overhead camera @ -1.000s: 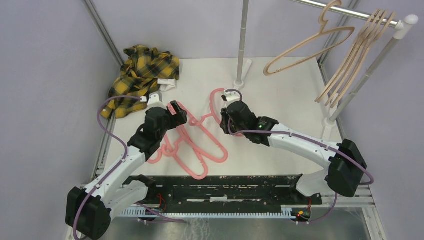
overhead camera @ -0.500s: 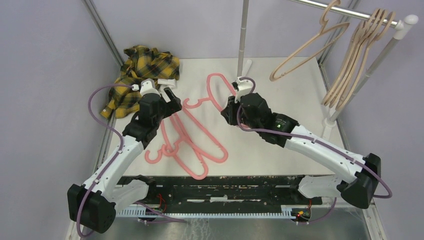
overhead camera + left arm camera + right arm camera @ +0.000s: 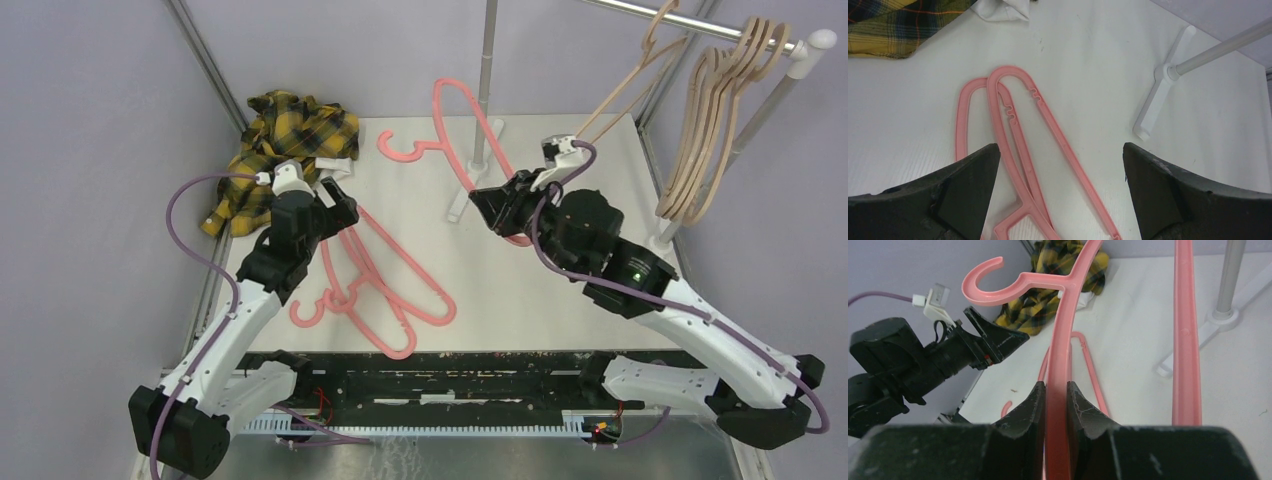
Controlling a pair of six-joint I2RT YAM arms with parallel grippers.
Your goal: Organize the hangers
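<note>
Shows the right claw (image 3: 1055, 390) pinched shut on one arm of a thin pink plastic hanger (image 3: 1062, 325), held clear of the white table (image 3: 540, 300) close beside a grey upright pole (image 3: 489, 40) with a white cross foot, the hook reaching out to the pole's left. Shows the left claw (image 3: 1059, 145) spread wide with nothing in it, poised above more pink hangers (image 3: 1048, 116) lying overlapped flat on the table, left of the pole's foot and nearer the arm bases. Also shows a bunch of beige hangers (image 3: 705, 120) and one separate beige hanger (image 3: 630, 88) hooked on a metal rail (image 3: 705, 25) to the pole's right, and a crumpled yellow plaid shirt (image 3: 285, 135) well to its left.
</note>
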